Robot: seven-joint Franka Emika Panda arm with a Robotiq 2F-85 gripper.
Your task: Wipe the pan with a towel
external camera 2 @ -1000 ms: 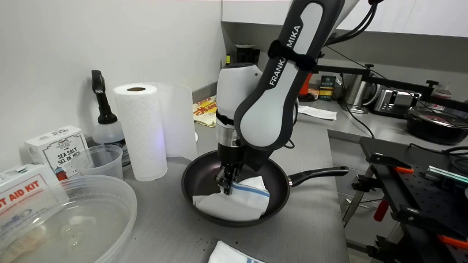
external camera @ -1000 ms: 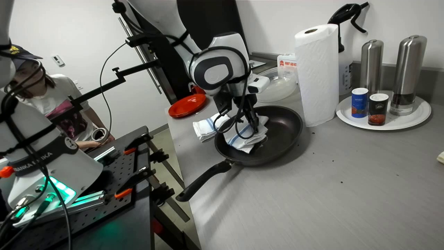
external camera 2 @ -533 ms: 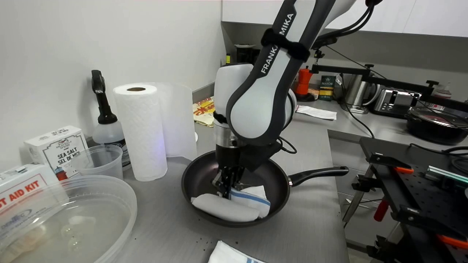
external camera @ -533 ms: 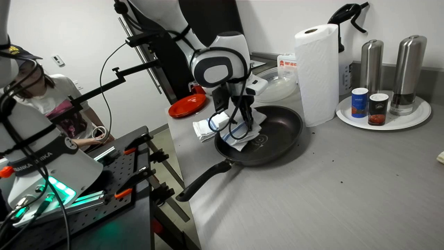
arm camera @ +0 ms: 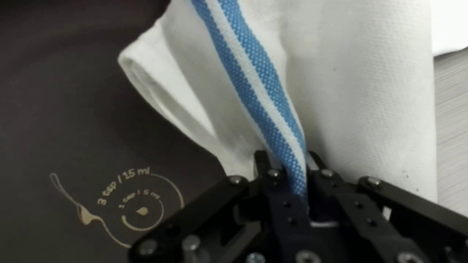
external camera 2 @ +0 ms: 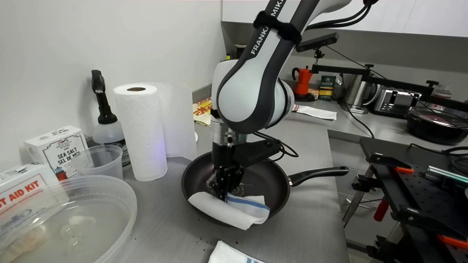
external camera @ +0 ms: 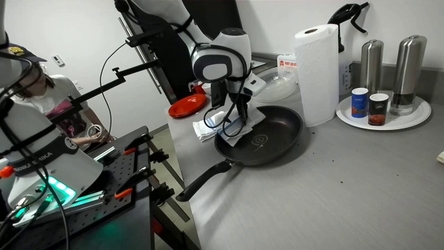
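The round black pan sits on the grey counter in both exterior views (external camera: 281,139) (external camera 2: 263,182), its handle pointing to the counter's edge. Its dark floor with a printed measuring mark shows in the wrist view (arm camera: 65,120). The white towel with blue stripes lies bunched at one side of the pan in both exterior views (external camera: 256,117) (external camera 2: 219,212), partly over the rim. My gripper (external camera: 244,119) points down over that side. In the wrist view my gripper (arm camera: 287,164) is shut on a striped fold of the towel (arm camera: 351,91). Its fingertips are partly hidden by cloth.
Another folded striped cloth (external camera: 204,130) lies on the counter beside the pan, also in an exterior view (external camera 2: 230,254). A paper roll (external camera: 317,76), a clear plastic tub (external camera 2: 128,212), a red dish (external camera: 187,106) and a white plate with shakers (external camera: 409,123) stand around.
My gripper has dragged the towel across the pan toward the rim near the other cloth. The towel now overlaps that rim, and the pan's printed mark has come into view.
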